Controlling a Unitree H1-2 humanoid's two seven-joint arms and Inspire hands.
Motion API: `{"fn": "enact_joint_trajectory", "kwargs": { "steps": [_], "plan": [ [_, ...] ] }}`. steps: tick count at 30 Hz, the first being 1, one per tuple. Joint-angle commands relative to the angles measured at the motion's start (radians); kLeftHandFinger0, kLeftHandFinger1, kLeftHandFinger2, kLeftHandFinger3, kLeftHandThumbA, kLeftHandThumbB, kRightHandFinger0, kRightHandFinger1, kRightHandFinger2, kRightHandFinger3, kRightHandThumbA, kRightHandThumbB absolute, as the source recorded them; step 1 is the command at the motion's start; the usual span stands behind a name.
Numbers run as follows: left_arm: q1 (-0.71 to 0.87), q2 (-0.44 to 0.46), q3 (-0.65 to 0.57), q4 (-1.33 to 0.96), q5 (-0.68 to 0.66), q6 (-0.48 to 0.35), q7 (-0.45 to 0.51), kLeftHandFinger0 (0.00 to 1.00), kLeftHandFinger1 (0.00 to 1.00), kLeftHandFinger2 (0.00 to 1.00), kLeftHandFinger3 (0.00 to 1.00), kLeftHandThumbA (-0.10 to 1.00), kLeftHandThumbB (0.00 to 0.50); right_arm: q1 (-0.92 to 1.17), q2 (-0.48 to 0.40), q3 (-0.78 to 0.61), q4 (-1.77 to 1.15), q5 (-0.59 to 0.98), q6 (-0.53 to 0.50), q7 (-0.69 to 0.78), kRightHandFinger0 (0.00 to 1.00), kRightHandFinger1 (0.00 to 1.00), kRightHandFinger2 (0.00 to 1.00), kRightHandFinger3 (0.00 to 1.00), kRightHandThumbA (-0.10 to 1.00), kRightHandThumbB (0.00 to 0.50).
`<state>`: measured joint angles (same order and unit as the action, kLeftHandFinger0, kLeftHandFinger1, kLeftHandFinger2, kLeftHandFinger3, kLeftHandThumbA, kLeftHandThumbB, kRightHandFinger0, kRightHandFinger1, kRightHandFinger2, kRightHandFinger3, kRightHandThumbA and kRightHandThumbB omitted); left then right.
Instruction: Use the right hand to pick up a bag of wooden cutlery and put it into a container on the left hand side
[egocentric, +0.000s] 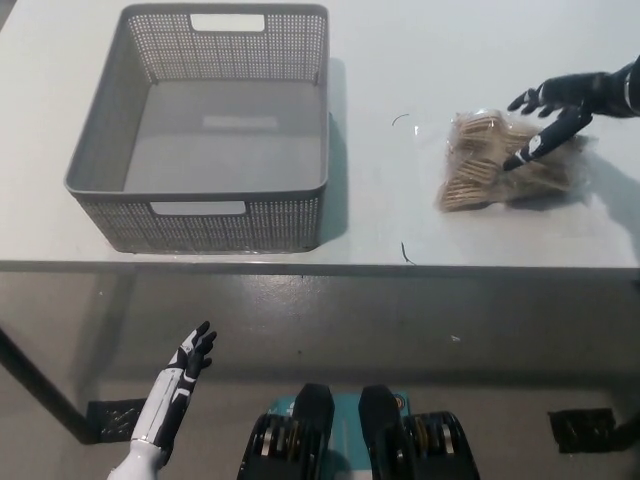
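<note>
The black right hand hangs over the bag of wooden cutlery on the pale table, fingers spread, one fingertip perhaps touching the plastic. The grey mesh basket stands well apart on the left. The white left hand rests low, below the table's edge.

you can't tell if the right hand touches the bag of wooden cutlery; its fingers hide part, and its arm is cut by the right edge.
</note>
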<state>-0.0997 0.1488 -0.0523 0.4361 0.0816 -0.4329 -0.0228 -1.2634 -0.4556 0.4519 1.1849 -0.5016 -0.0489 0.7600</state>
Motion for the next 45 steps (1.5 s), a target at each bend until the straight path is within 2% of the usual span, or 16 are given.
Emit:
{"fn": "enact_joint_trajectory", "kwargs": {
  "steps": [1,13,20,24,27,30,32,33,34,36,37,38,42,43,44,45],
  "plan": [
    [-0.025,0.019,-0.001,-0.009,-0.005,-0.037,-0.011,1.00,1.00,1.00,1.00,1.00,0.471,-0.073,0.011,-0.009,0.042,0.039,-0.059,0.069,1.00,1.00,1.00,1.00,1.00,0.460],
    [-0.027,0.022,0.003,-0.009,-0.009,-0.037,-0.011,1.00,1.00,1.00,1.00,1.00,0.487,-0.019,0.068,-0.025,0.168,0.046,-0.072,0.008,1.00,1.00,1.00,1.00,1.00,0.499],
    [-0.027,0.025,0.008,-0.018,-0.013,-0.037,-0.010,1.00,1.00,1.00,1.00,1.00,0.500,0.021,0.114,0.042,0.205,-0.017,-0.084,-0.102,1.00,1.00,1.00,1.00,0.98,0.436],
    [-0.034,0.024,0.007,-0.018,-0.015,-0.037,-0.010,1.00,1.00,1.00,1.00,1.00,0.500,0.040,0.127,0.082,0.215,-0.039,-0.074,-0.150,1.00,1.00,1.00,1.00,0.70,0.467],
    [-0.034,0.024,0.007,-0.017,-0.014,-0.037,-0.010,1.00,1.00,1.00,1.00,1.00,0.499,0.048,0.137,0.147,0.220,-0.089,-0.061,-0.216,1.00,1.00,1.00,1.00,0.42,0.423],
    [-0.048,0.028,0.014,-0.010,-0.019,-0.037,-0.008,1.00,1.00,1.00,1.00,1.00,0.498,0.050,0.153,0.225,0.230,-0.145,-0.023,-0.345,1.00,1.00,1.00,1.00,0.21,0.463],
    [-0.048,0.029,0.014,-0.008,-0.022,-0.037,-0.012,1.00,1.00,1.00,1.00,1.00,0.490,0.065,0.150,0.244,0.229,-0.150,-0.013,-0.452,1.00,1.00,1.00,1.00,0.06,0.405],
    [-0.048,0.029,0.013,-0.009,-0.018,-0.037,-0.010,0.99,1.00,1.00,1.00,1.00,0.489,0.072,0.146,0.244,0.226,-0.145,-0.024,-0.492,0.88,1.00,1.00,1.00,-0.03,0.358],
    [-0.048,0.030,0.013,-0.010,-0.013,-0.037,-0.007,0.99,1.00,1.00,1.00,1.00,0.493,0.083,0.139,0.247,0.221,-0.147,-0.042,-0.562,0.61,0.68,0.81,1.00,-0.09,0.258],
    [-0.047,0.030,0.013,-0.010,-0.010,-0.037,-0.006,0.99,1.00,1.00,1.00,1.00,0.493,0.099,0.131,0.266,0.213,-0.170,-0.063,-0.671,0.31,0.42,0.54,1.00,-0.10,0.238],
    [-0.049,0.029,0.013,-0.008,-0.010,-0.037,-0.005,0.98,1.00,1.00,1.00,1.00,0.489,0.105,0.128,0.272,0.211,-0.179,-0.071,-0.725,0.24,0.41,0.50,0.73,-0.10,0.190],
    [-0.054,0.027,0.014,-0.002,-0.014,-0.037,-0.003,0.97,1.00,1.00,1.00,1.00,0.483,0.112,0.123,0.265,0.211,-0.173,-0.088,-0.796,0.06,0.23,0.33,0.48,-0.10,0.169],
    [-0.056,0.027,0.014,-0.001,-0.022,-0.037,-0.009,0.98,1.00,1.00,1.00,1.00,0.465,0.106,0.123,0.242,0.206,-0.145,-0.097,-0.829,0.15,0.31,0.44,0.49,-0.10,0.190],
    [-0.058,0.028,0.015,-0.001,-0.022,-0.037,-0.010,0.98,1.00,1.00,1.00,1.00,0.464,0.105,0.124,0.233,0.207,-0.136,-0.102,-0.845,0.02,0.21,0.37,0.44,-0.10,0.189],
    [-0.060,0.029,0.015,0.000,-0.013,-0.037,-0.003,0.98,1.00,1.00,1.00,1.00,0.472,0.107,0.120,0.222,0.203,-0.126,-0.126,-0.877,0.00,0.13,0.41,0.44,-0.10,0.191],
    [-0.060,0.030,0.013,0.000,-0.010,-0.037,-0.002,0.98,1.00,1.00,1.00,1.00,0.477,0.107,0.118,0.214,0.204,-0.117,-0.133,-0.883,0.00,0.20,0.64,0.56,-0.10,0.176]
  ]
}}
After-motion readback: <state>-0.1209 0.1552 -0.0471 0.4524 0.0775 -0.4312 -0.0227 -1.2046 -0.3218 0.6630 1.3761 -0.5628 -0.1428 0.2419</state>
